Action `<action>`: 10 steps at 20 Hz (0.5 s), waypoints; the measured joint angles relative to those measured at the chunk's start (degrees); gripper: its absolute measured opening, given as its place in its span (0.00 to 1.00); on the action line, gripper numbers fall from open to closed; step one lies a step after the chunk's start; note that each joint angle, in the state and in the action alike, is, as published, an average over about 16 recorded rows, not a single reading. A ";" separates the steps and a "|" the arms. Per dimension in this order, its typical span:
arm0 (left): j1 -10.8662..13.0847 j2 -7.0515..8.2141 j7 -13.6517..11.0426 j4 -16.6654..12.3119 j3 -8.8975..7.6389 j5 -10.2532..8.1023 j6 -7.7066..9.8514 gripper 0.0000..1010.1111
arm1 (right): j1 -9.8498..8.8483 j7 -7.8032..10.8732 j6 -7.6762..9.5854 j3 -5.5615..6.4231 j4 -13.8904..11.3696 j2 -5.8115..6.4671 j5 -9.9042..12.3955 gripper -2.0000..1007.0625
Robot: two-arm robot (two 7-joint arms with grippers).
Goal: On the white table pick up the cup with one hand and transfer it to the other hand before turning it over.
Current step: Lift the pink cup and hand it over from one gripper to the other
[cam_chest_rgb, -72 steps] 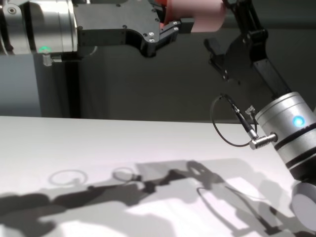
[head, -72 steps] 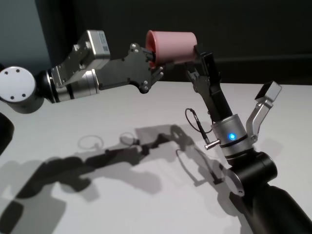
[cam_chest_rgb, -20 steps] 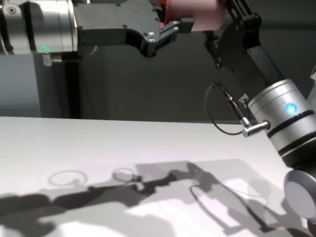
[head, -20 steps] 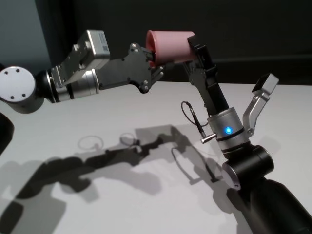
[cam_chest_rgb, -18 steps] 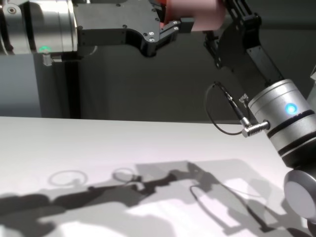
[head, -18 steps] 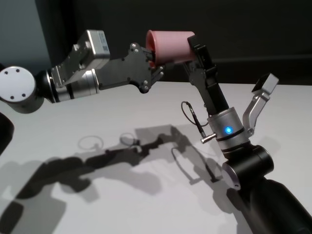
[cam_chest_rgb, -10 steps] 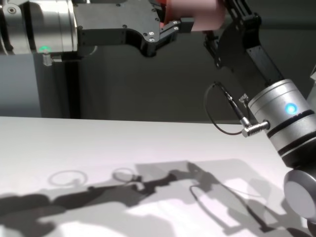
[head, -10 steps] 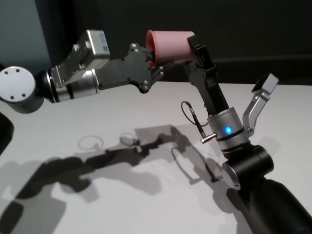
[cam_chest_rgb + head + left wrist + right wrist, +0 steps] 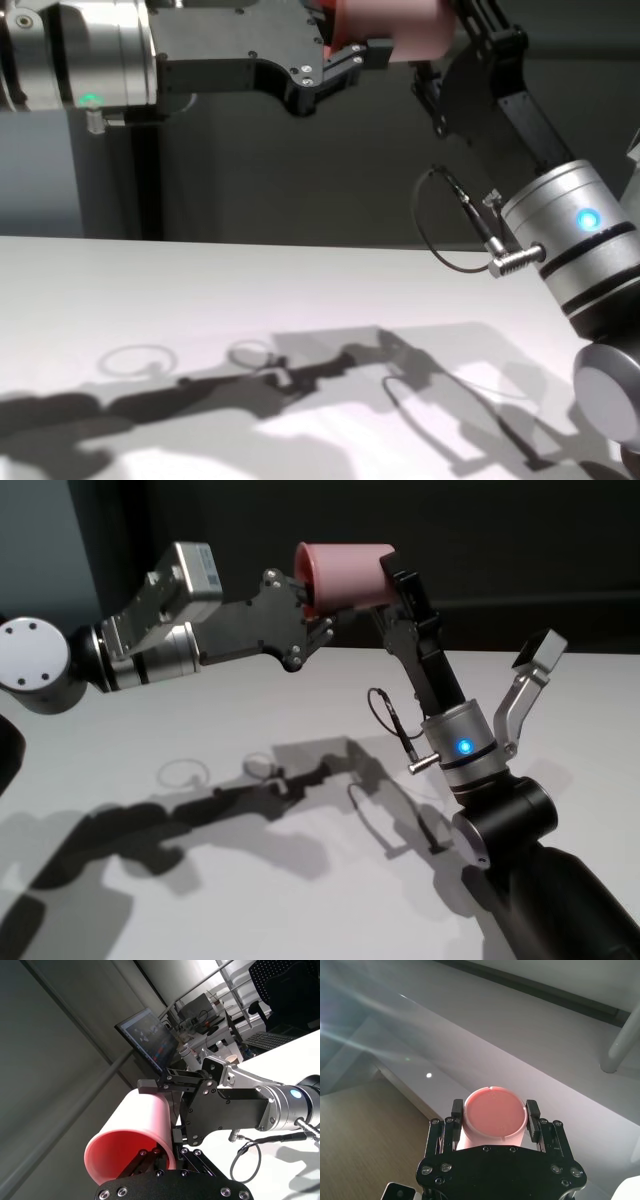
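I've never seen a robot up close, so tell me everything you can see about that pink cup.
The cup is a plain, smooth pink tumbler, plastic by the look, without handle or markings. It lies on its side in mid-air, well above the white table. The left claw is letting go of its open rim end; the right claw clasps its closed base end.

Head view: high, looking forward and down across the table (image 9: 200,880); chest view: lower, facing the table's far edge, near both arms; each wrist view looks along its own tool, close on the cup (image 9: 495,1120); all share the cup.
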 joint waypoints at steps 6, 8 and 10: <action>0.00 0.00 0.00 0.00 0.00 0.02 0.02 0.27 | 0.01 0.04 0.02 0.00 0.01 -0.01 -0.02 0.73; 0.00 0.00 0.00 0.00 0.00 0.03 0.03 0.34 | 0.01 0.05 0.03 -0.01 0.01 -0.01 -0.02 0.73; 0.00 0.00 0.00 0.00 0.00 0.03 0.03 0.41 | 0.01 0.05 0.03 0.00 0.01 -0.01 -0.02 0.73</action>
